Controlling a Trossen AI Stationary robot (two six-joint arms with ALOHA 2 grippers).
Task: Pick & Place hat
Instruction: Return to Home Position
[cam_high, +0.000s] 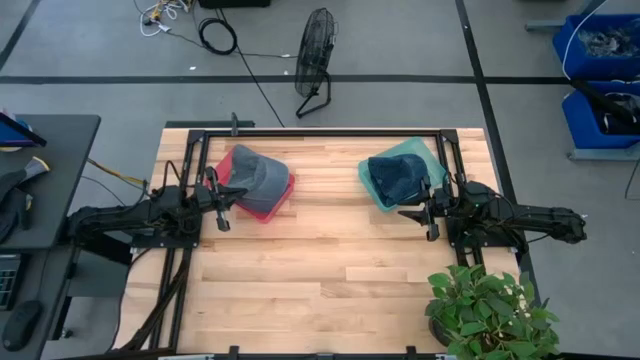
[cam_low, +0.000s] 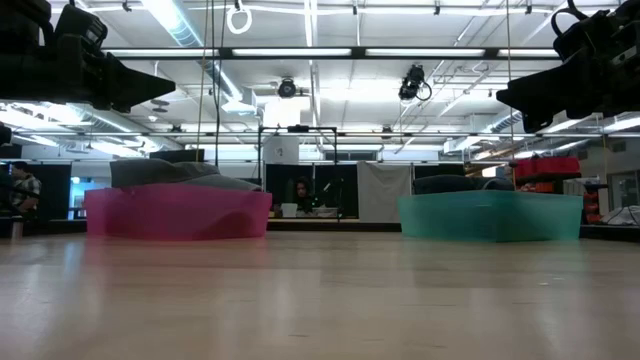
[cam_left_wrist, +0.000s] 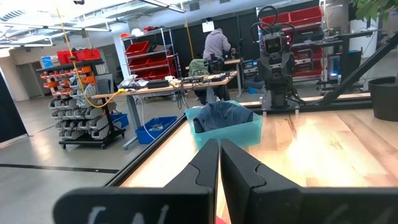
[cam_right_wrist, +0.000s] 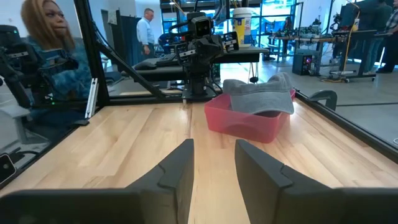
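Hovering empty at the side edges of the bench, left gripper pressed together and right gripper spread, both look parked since sorting seems done: beyond, gray cap sits in red bin far-left, blue cap in green bin far-right.

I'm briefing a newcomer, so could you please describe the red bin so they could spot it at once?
On the wooden table, look on the left arm's side. The red bin there holds a gray cap; the green bin, its only neighbour, holds a blue cap.
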